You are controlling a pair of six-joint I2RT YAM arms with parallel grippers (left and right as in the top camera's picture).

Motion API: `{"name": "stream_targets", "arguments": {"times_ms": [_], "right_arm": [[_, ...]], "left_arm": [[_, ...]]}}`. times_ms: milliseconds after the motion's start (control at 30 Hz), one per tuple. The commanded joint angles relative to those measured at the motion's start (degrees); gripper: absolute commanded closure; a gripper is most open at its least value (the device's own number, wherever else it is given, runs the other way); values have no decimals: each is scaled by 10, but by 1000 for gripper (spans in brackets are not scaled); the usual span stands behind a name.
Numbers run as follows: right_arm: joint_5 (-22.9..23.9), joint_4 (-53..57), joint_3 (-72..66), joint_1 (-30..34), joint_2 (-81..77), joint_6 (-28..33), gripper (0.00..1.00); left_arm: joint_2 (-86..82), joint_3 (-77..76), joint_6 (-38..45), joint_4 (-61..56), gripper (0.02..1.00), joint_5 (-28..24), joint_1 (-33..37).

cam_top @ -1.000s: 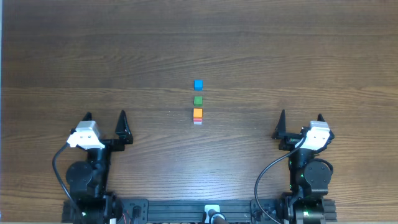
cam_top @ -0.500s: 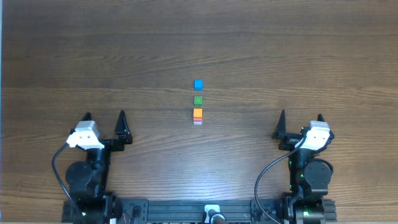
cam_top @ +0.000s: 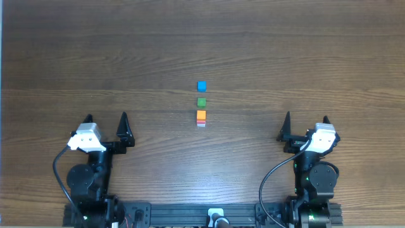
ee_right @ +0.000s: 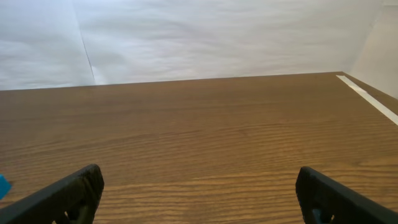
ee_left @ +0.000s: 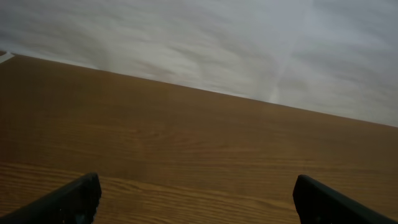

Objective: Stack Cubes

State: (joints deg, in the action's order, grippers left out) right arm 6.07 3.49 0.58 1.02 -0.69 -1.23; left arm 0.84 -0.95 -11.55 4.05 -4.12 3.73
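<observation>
Three small cubes lie in a line up the middle of the wooden table: a blue cube (cam_top: 202,86) farthest from the arms, a green cube (cam_top: 202,102) below it, and an orange cube (cam_top: 201,116) that seems to sit on a pink-red cube, with a pale one under that. My left gripper (cam_top: 106,120) rests open near its base at the left, far from the cubes. My right gripper (cam_top: 306,120) rests open at the right, likewise apart from them. The right wrist view catches a sliver of the blue cube (ee_right: 3,185) at its edge.
Bare wooden table (cam_top: 304,57) surrounds the cubes on all sides. A white wall (ee_right: 205,37) rises behind the table's far edge, and a pale tape strip (ee_right: 367,96) runs along one table edge.
</observation>
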Motion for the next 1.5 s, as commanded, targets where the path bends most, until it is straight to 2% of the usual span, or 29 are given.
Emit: {"name": "stream_targets", "arguments": {"times_ms": [33,367,533,700,767,900,1067,1167,1267,1333,1433,1500], "right_arm": [[16,-6,-3,-3,3,3,9],[12,-7,-3,-3,3,0,9],[-52,-16,-2,-3,3,1,7],[-140,-12,24,-3,3,10,9],[-157,10,53,-3,-2,10,9],[-162,106,164,-13,-49,40,9],[-174,181,327,-59,-181,45,9],[-165,219,427,-104,-282,45,7],[-133,256,529,-170,-388,45,7],[-84,278,588,-221,-450,35,9],[16,326,683,-308,-553,-10,7],[53,356,735,-348,-611,-51,7]], "left_arm": [[-5,6,9,0,18,-1,3],[-5,6,9,0,18,-6,3],[-5,6,54,-2,18,-16,3],[-5,6,54,-2,18,-16,3],[-5,6,54,-2,18,-16,3],[-5,6,54,-2,18,-16,3],[-5,6,56,-2,18,-16,3],[-5,6,56,-2,20,-16,3],[-5,6,56,-2,18,-16,3],[-5,6,56,-2,18,-16,3],[-5,6,56,-2,18,-16,3],[-5,6,56,-2,18,-16,3]]}}
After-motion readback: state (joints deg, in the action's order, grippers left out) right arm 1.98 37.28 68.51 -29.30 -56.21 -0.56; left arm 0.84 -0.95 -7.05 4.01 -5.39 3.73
